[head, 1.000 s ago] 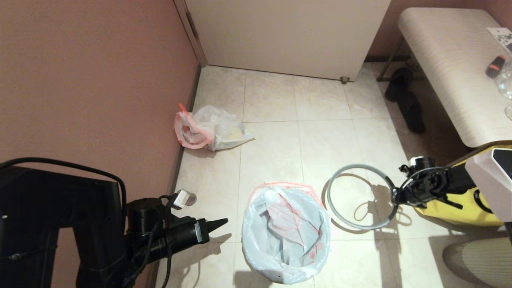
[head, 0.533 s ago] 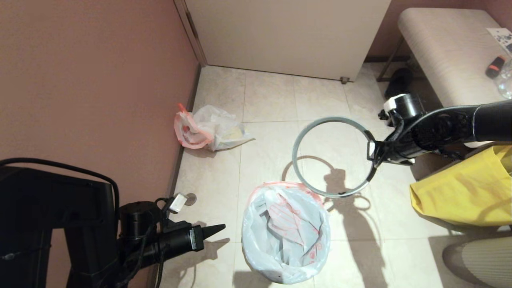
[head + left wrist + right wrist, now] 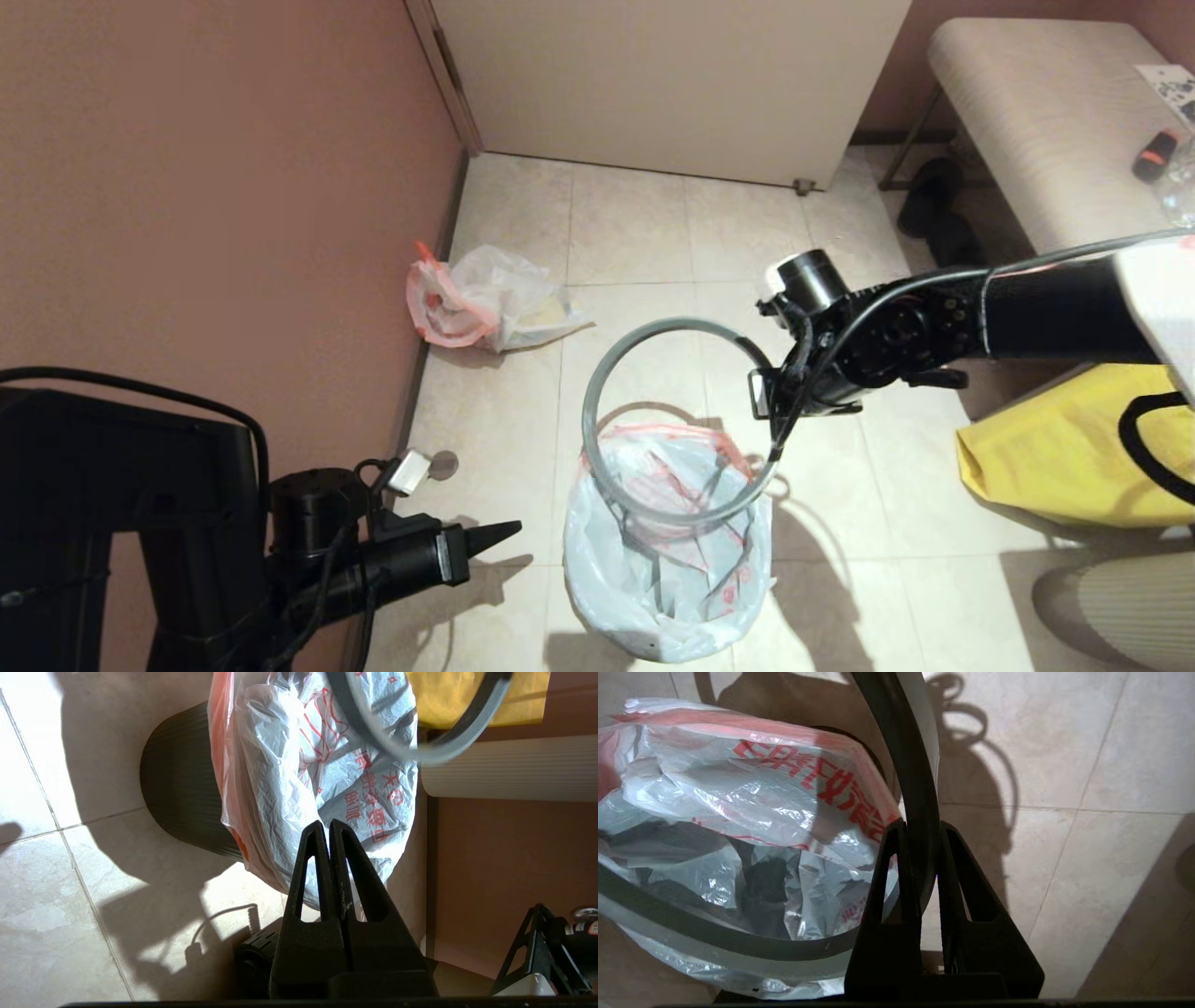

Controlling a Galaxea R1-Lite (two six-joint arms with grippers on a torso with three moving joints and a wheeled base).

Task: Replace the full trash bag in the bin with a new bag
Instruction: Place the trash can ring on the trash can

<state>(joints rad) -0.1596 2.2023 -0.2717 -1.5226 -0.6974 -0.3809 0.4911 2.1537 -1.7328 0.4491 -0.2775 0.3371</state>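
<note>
Above the bin (image 3: 182, 793), the right gripper (image 3: 920, 830) pinches the grey ring (image 3: 597, 392); seated off-centre, it could drag the new bag (image 3: 667, 551) loose. Left gripper (image 3: 329, 828), pressed together, idles beside.

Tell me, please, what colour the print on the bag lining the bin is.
Red, on the new bag; clearest in the left wrist view.

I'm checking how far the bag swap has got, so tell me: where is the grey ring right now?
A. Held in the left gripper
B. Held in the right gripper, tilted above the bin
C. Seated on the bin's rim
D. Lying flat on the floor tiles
B: the right gripper is shut on the grey ring, which hangs tilted over the bin lined with the new bag, not yet seated.
</note>
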